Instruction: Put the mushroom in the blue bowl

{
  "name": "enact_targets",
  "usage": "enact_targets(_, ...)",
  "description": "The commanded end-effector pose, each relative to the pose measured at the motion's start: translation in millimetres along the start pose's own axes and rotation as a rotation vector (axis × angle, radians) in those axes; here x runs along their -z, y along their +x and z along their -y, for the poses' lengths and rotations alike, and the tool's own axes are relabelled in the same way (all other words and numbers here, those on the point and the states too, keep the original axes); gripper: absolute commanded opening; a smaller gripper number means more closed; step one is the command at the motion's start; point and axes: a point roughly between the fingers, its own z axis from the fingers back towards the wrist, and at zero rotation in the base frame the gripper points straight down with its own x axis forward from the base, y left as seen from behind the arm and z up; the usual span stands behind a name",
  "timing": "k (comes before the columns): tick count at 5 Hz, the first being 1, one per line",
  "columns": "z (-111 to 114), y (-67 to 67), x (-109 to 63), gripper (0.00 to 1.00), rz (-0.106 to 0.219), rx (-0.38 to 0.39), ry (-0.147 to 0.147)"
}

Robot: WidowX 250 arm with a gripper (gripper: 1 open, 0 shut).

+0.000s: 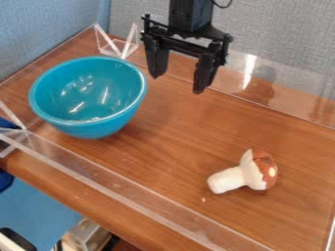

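The mushroom [246, 174] lies on its side on the wooden table [170, 142] at the front right, its cream stem pointing left and its reddish-brown cap to the right. The blue bowl [86, 95], glossy teal and deep, stands upright at the left with nothing visible inside. My gripper [179, 75] hangs open above the back middle of the table, its black fingers [205, 75] spread with nothing between them. It is just right of the bowl's rim and well behind the mushroom.
Clear acrylic walls [124, 186] fence the tabletop along the front, left and back edges. A blue panel [53, 29] stands behind at the left. Bare wood lies between bowl and mushroom.
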Motion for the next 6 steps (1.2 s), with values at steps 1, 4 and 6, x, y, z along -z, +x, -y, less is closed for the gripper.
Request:
enact_targets(1, 3, -1.2, 5.1, 1.0, -0.012, 0.016, -0.001)
enact_targets(4, 80, -7.5, 32.7, 1.0, 0.004, 0.321, 0.012)
enact_targets(6, 105, -15.7, 58.8, 1.0, -0.017, 0.443, 0.032)
